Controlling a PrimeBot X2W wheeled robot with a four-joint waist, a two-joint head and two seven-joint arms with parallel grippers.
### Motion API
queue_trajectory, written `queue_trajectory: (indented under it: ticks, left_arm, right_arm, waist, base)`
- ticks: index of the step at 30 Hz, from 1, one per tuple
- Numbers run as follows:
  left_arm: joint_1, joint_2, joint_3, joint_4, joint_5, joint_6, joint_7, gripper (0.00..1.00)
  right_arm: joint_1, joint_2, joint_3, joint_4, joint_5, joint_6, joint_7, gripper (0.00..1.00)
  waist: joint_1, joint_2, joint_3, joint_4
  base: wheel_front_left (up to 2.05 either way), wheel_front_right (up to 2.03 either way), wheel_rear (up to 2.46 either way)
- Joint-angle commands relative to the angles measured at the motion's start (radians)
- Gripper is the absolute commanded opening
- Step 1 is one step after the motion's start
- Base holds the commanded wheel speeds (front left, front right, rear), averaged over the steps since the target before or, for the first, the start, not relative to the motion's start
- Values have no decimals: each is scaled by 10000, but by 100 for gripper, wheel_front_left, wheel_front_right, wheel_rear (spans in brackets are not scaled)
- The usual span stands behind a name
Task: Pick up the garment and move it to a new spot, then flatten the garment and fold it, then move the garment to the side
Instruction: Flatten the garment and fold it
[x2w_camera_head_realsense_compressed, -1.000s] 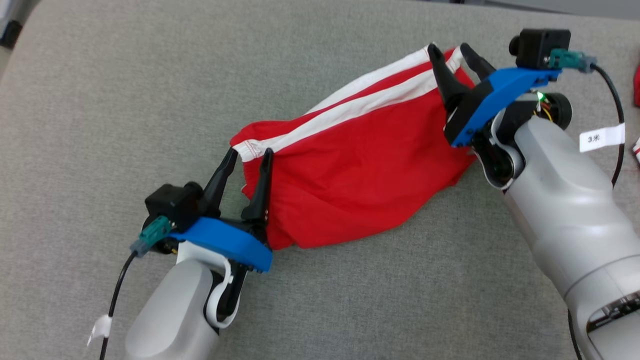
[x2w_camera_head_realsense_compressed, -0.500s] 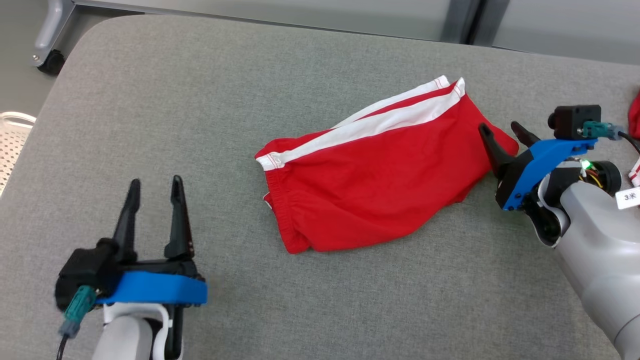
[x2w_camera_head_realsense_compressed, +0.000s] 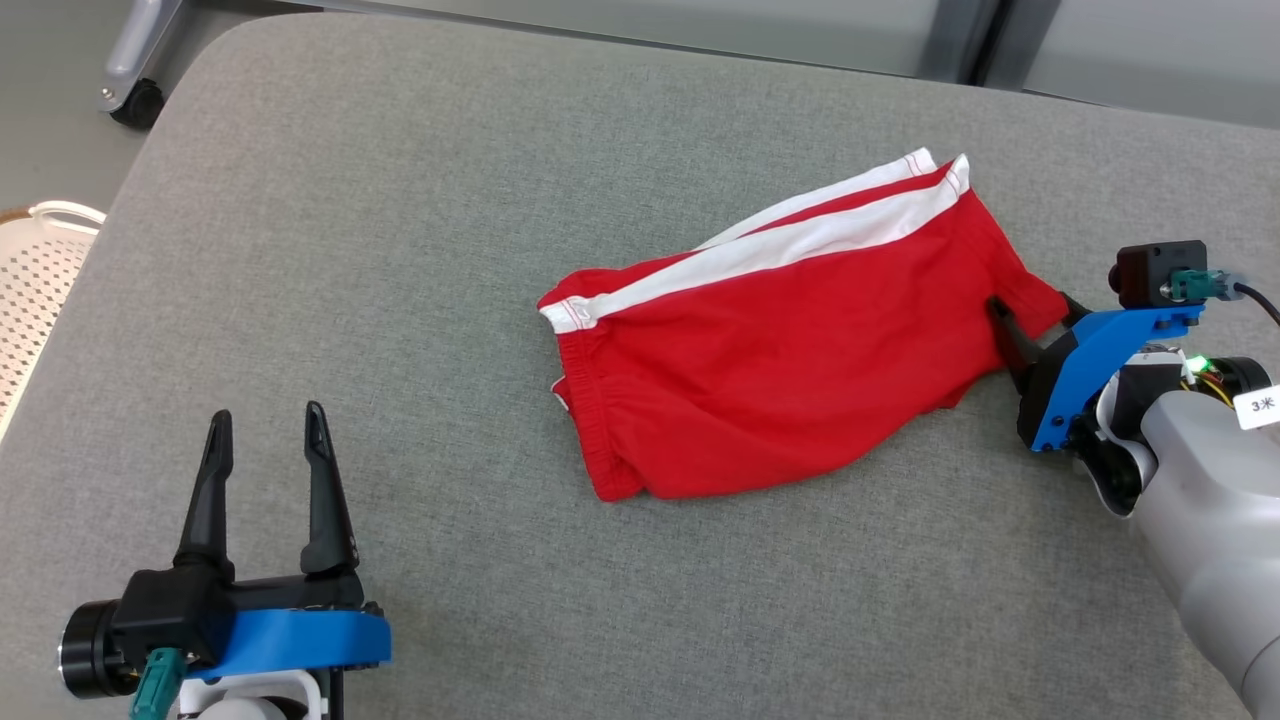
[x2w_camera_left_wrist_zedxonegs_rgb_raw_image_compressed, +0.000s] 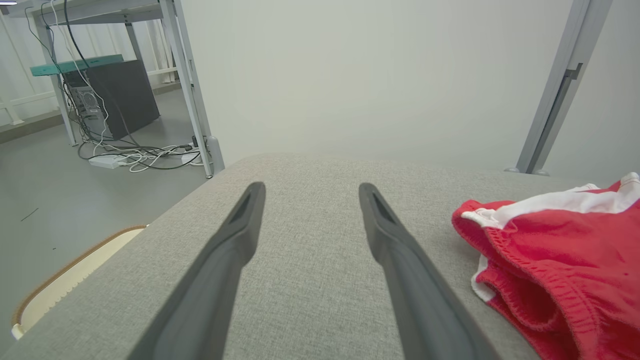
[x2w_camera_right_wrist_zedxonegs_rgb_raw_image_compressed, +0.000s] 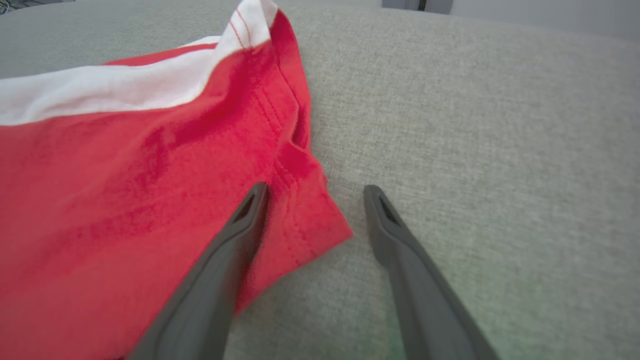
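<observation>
The red garment (x2w_camera_head_realsense_compressed: 780, 370) with its white side stripes is lying on the grey table (x2w_camera_head_realsense_compressed: 400, 200), right of the middle. Its elastic waistband is facing the table's left edge and its striped side is running toward the far edge. The cloth is sitting loosely doubled, with soft wrinkles along the near side.

The left claw (x2w_camera_head_realsense_compressed: 266, 412) is hovering near the front left corner of the table, fingers apart, holding nothing and standing well apart from the waistband. The right claw (x2w_camera_head_realsense_compressed: 1033, 303) is also standing open at the garment's right end. In the right wrist view, the hem corner (x2w_camera_right_wrist_zedxonegs_rgb_raw_image_compressed: 320, 225) is lying between its two fingers, unclamped.

Judging by this, the garment is already resting in its spot and folded in half, with the move to the side coming next. The next move is probably calling for the right claw to close on that hem corner. The left claw would then stay away, empty, while the right one alone works the folded garment at its corner.
</observation>
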Motion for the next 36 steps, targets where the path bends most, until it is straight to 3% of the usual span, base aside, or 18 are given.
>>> queue_trajectory:
  ticks: [1,3,4,5,15,28,36]
  left_arm:
    - [57,-41,-16,5,143,-9,-22,100]
    - [63,-54,-53,39,234,16,-22,100]
    - [66,-59,-46,61,245,15,-22,100]
    - [63,-64,-33,74,281,4,-22,100]
    - [342,-75,5,337,631,-117,-22,100]
    - [806,58,350,619,957,-141,-22,100]
    - [917,37,486,609,928,-162,-22,100]
  right_arm:
    - [60,69,109,191,-8,3,238,100]
    - [134,182,195,255,57,3,483,100]
    - [158,255,232,201,89,5,533,31]
    - [149,298,233,123,150,6,483,0]
    - [798,62,-92,-770,1123,3,-384,0]
    - [3710,-952,-898,-2948,2875,3,-1469,0]
    - [4720,-1422,-1669,-3733,2749,3,-1598,0]
  waist:
    - [0,1,1,45]
    - [0,1,-17,69]
    - [0,1,-31,68]
    - [0,1,-57,56]
    - [0,1,-723,-350]
    - [0,1,-1506,-1306]
    - [0,1,-1557,-1597]
  base:
    - [0,0,0]
    - [0,0,0]
    - [0,0,0]
    - [0,0,0]
    - [0,0,0]
    - [0,0,0]
    - [0,0,0]
